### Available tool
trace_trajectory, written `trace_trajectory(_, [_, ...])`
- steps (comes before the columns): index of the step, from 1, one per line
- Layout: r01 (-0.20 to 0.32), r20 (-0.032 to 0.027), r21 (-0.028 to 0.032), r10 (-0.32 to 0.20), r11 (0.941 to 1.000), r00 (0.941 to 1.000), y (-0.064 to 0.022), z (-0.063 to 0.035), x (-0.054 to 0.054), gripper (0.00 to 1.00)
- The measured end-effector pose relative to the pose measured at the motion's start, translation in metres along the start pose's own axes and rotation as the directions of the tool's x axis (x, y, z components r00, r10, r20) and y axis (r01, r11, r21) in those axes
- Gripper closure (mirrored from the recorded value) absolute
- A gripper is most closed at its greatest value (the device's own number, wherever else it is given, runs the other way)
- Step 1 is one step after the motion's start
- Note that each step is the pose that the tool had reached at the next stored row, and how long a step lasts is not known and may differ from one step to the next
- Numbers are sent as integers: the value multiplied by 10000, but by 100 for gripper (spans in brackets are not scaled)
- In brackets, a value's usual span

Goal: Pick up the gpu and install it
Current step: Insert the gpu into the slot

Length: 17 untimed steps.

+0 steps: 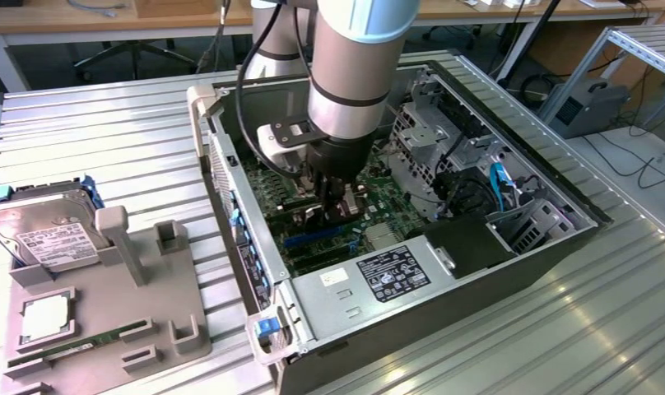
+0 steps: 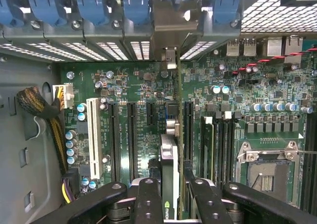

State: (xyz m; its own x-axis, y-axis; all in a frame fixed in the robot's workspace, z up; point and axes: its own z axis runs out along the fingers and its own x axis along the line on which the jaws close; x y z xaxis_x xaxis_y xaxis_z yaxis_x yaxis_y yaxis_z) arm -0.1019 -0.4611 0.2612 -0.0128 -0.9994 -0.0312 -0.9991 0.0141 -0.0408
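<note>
Well apart from the gripper (image 1: 330,210), toward the exterior view's left, I saw a grey plastic holder tray (image 1: 113,288) on the ribbed metal table (image 1: 91,132), carrying a silver boxy hard drive (image 1: 49,234) with a white label and a narrow green memory stick (image 1: 75,350). Further right, the gripper sat low inside the open dark metal computer case (image 1: 497,271), just above the green motherboard (image 1: 393,202). On the wrist view its black fingers (image 2: 148,201) were clamped on the gpu (image 2: 169,157), a thin flat card seen edge-on, whose silver metal bracket (image 2: 168,28) met the case's perforated rear wall beside a row of blue plastic latches (image 2: 89,6). That card stood upright among the long black expansion slots (image 2: 132,135), a white slot (image 2: 93,135) further off to one side; I could not tell whether it was seated. Just in front of the gripper, toward the exterior view's near side, lay the silver power supply (image 1: 382,276) with its black label, and to the right a grey metal drive cage (image 1: 431,144).
</note>
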Motion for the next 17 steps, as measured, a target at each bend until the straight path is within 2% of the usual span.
trace_trajectory(1, [-2, -34, 0, 2, 10000, 10000, 0, -1, 1, 73])
trace_trajectory(3, [-5, -59, -2, 5, 10000, 10000, 0, -3, 1, 73])
trace_trajectory(9, [-274, -80, 9, 274, 9996, 9996, -1, 6, 1, 73])
trace_trajectory(12, [-450, -209, 20, 451, 9990, 9988, 0, 7, 2, 73])
trace_trajectory(17, [-516, -215, 22, 516, 9987, 9984, 1, 26, 2, 73])
